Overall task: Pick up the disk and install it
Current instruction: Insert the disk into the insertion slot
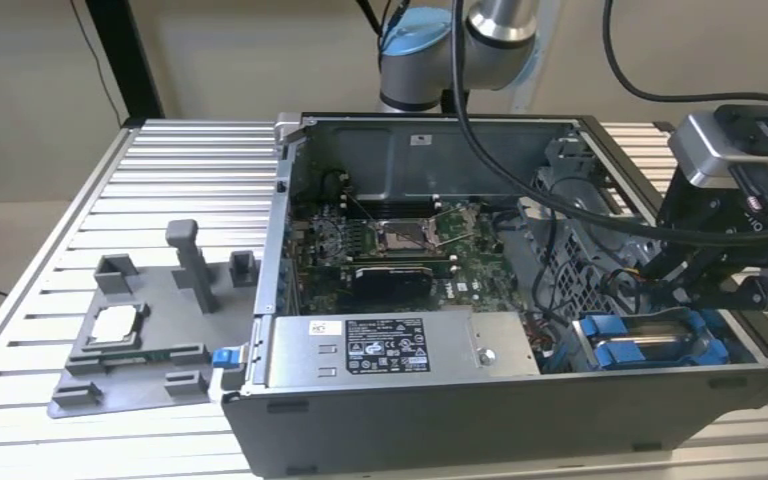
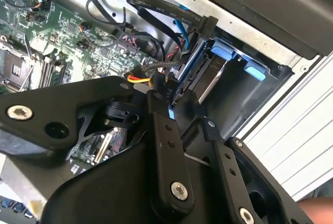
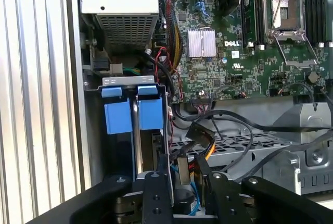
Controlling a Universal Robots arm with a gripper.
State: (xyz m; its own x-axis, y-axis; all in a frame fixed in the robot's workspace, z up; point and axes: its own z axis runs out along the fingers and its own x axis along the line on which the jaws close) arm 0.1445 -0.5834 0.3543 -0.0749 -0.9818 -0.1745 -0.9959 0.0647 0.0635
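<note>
Two blue carriers stood on edge, side by side, in the corner of the open computer case [image 1: 491, 420] toward the exterior view's right. The disk [image 1: 602, 328] was the one nearer the motherboard [image 1: 398, 240]. That view took in the wider scene as well: the slatted table [image 1: 171, 170], a grey fixture plate [image 1: 137, 385] at its left carrying a small square chip [image 1: 115, 325], the labelled power supply [image 1: 398, 345], and the pincer [image 1: 678, 290] just above the carriers.

From the second wrist view came the close look. The disk's blue frame edge [image 2: 190, 65] ran from its tab down to the pincer [image 2: 174, 104], with the silver face just beside it. The other carrier's tab [image 2: 255, 70] sat nearer the case wall, and a flat black cable [image 2: 156, 5] crossed above.

Looking from the first wrist view, both tabs faced the camera, the disk's tab [image 3: 151, 113] on the motherboard side. A plug with orange wires [image 3: 200, 143] lay just past the pincer [image 3: 179, 174], and the bare processor socket [image 3: 286, 15] showed farther off. The pincer was apart, not clamped on the disk.
</note>
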